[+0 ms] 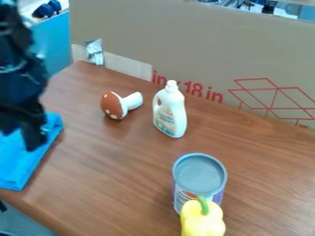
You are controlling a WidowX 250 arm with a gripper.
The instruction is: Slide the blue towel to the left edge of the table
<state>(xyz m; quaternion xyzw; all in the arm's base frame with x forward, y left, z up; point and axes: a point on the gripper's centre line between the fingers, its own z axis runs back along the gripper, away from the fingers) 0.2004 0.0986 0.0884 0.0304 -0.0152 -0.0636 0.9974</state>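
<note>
At five o'clock on the tabletop [117, 168], a yellow pepper [202, 223] sits before an upright can [200, 175]; at nine, a blue cloth [18, 166] lies by the black hand [23, 138], whose opening and any hold I cannot tell. Sweeping low could snag the cloth, topple the bottle [170, 113] near twelve, or roll the toy mushroom [113, 105] at eleven

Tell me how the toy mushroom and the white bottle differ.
The toy mushroom lies on its side; the white bottle stands upright. The mushroom has a reddish-brown cap with pale dots, while the bottle has a handle and a label. Both are partly white and rest on the wooden table.
</note>
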